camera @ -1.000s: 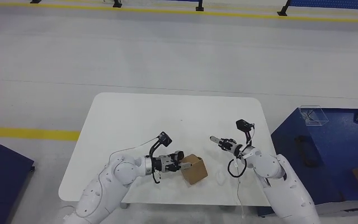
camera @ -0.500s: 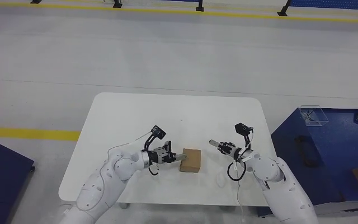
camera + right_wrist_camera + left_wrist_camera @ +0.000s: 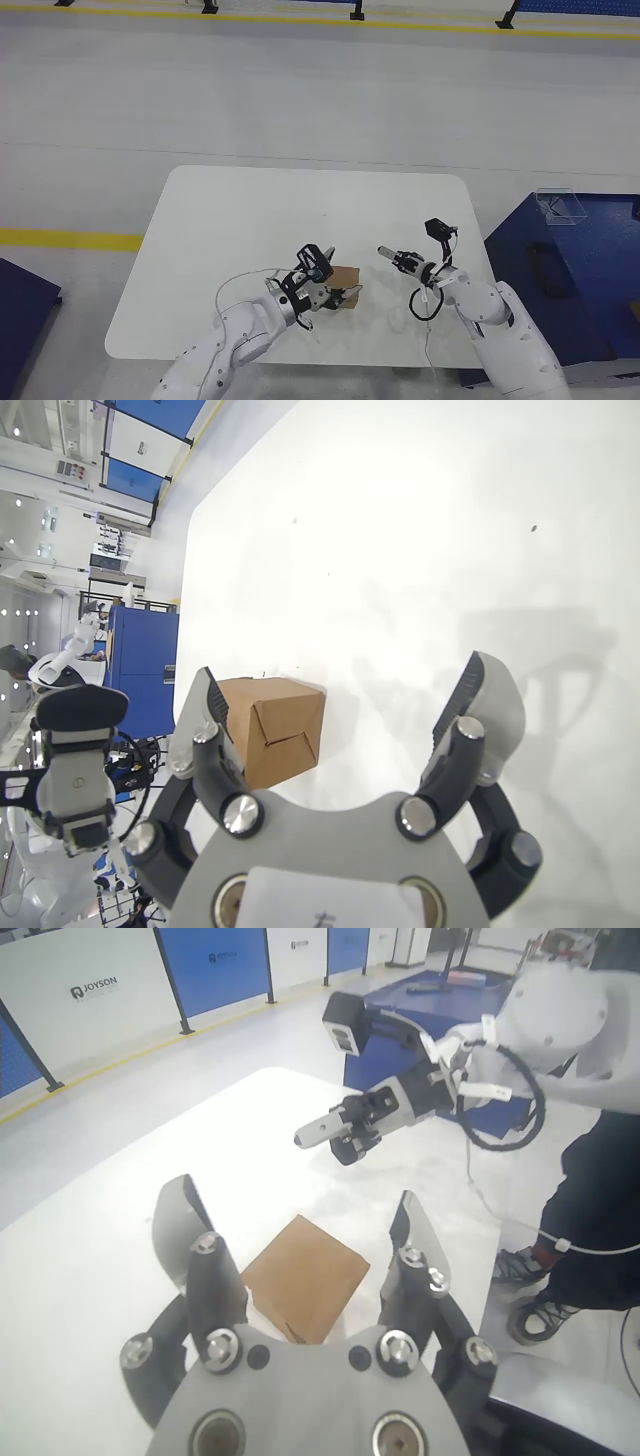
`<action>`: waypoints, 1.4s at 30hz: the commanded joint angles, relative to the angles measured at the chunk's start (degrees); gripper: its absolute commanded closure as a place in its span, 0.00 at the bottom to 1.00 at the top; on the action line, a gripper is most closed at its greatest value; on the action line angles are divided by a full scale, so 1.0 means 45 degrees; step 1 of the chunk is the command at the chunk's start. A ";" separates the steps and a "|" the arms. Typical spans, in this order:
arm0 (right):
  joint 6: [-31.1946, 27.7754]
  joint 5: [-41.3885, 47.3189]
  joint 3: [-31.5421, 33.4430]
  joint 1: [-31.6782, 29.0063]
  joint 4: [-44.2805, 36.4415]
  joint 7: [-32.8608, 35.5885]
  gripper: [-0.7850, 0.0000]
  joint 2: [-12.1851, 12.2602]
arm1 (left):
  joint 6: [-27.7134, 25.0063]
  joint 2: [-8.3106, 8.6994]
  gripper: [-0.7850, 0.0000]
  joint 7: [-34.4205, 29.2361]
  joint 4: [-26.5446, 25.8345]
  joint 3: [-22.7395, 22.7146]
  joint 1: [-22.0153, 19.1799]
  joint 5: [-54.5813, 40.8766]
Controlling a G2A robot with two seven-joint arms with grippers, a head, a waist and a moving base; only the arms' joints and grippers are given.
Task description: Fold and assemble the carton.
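A small brown carton (image 3: 346,273) stands closed on the white table (image 3: 250,220), near its front edge. My left gripper (image 3: 338,276) is open, and in the left wrist view its two fingers (image 3: 175,1208) stand to either side of the carton (image 3: 305,1278) without touching it. My right gripper (image 3: 388,254) hovers open a short way to the right of the carton, pointing at it. In the right wrist view the carton (image 3: 275,725) sits beyond one finger (image 3: 212,695), with its folded end flaps facing the camera. The left wrist view also catches the right gripper (image 3: 325,1138) beyond the carton.
A blue cabinet (image 3: 560,270) stands off the table's right side, with a small clear box (image 3: 560,205) on top. The table's front edge runs close behind both grippers. The back and left of the tabletop are bare.
One second ago my left gripper held the carton tilted; it then set it flat. Now the left gripper has let go and swung nearer, open around the carton. The right gripper barely moved.
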 commanded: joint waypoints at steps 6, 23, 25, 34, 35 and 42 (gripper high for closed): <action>0.0003 -0.0022 0.0027 -0.0003 0.0000 -0.0037 0.00 0.0003 | 0.0289 -0.0430 1.00 -0.0371 0.1208 0.0841 -0.0863 -0.0109; 0.0003 -0.0022 0.0027 -0.0003 0.0000 -0.0037 0.00 0.0003 | 0.0376 -0.0800 1.00 -0.0807 0.1912 0.0909 -0.1458 -0.0080; 0.0003 -0.0022 0.0027 -0.0003 0.0000 -0.0037 0.00 0.0003 | 0.0223 -0.0750 1.00 -0.0943 0.1772 0.0783 -0.1289 -0.0027; 0.0003 -0.0022 0.0027 -0.0003 0.0000 -0.0037 0.00 0.0003 | 0.0293 -0.0943 1.00 -0.1050 0.2308 0.0736 -0.1544 -0.0430; 0.0003 -0.0022 0.0027 -0.0003 0.0000 -0.0037 0.00 0.0003 | 0.0330 -0.0919 1.00 -0.0811 0.2140 0.0646 -0.1427 -0.0370; 0.0003 -0.0022 0.0027 -0.0003 0.0000 -0.0037 0.00 0.0003 | 0.0083 -0.0915 1.00 -0.1403 0.2390 0.0626 -0.1213 -0.0132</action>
